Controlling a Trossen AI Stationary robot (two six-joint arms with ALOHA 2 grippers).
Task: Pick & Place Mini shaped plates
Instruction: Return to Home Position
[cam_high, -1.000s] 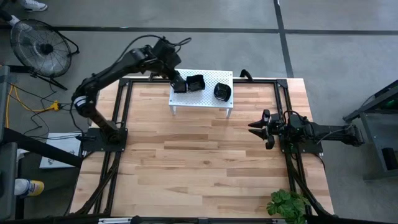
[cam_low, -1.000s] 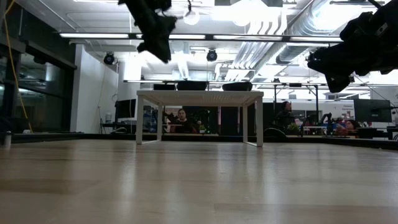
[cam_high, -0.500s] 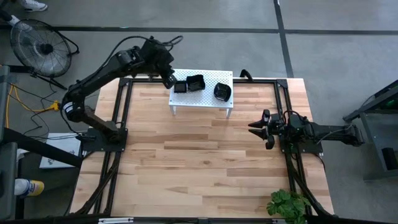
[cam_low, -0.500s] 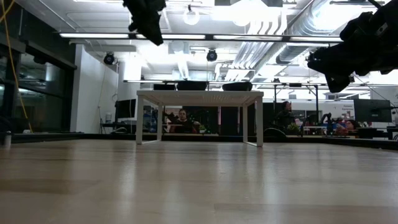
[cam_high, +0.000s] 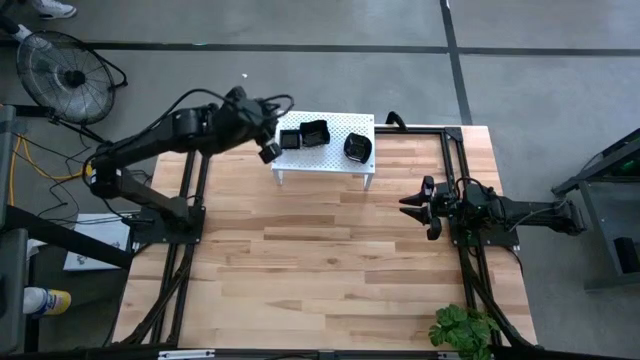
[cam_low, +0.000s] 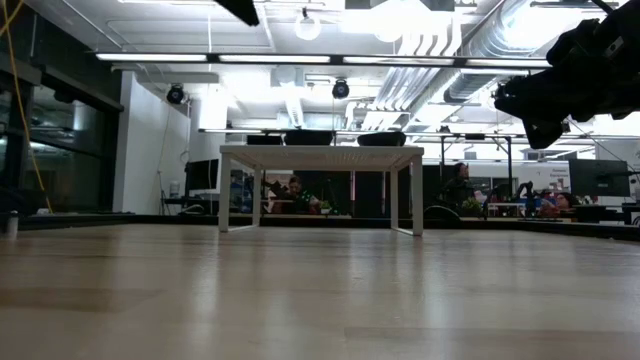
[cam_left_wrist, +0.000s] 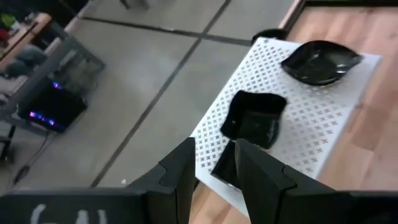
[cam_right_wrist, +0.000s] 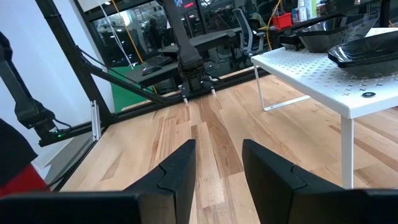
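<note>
Mini shaped plates (cam_high: 314, 132): three piles on the white stand (cam_high: 330, 160), grouped by shape — looks finished.
Left hand (cam_high: 268, 151): beside the stand's end, barely open, empty.
Right hand (cam_high: 417, 208): well off the stand, part-open, empty.

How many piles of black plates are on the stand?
3 on the stand: left pile at its end, middle pile beside it, right pile farther right. Plates underneath may be hidden.

Left claw (cam_high: 268, 150) parted, raised on its outstretched arm; right claw (cam_high: 415, 207) parted, arm folded
</note>
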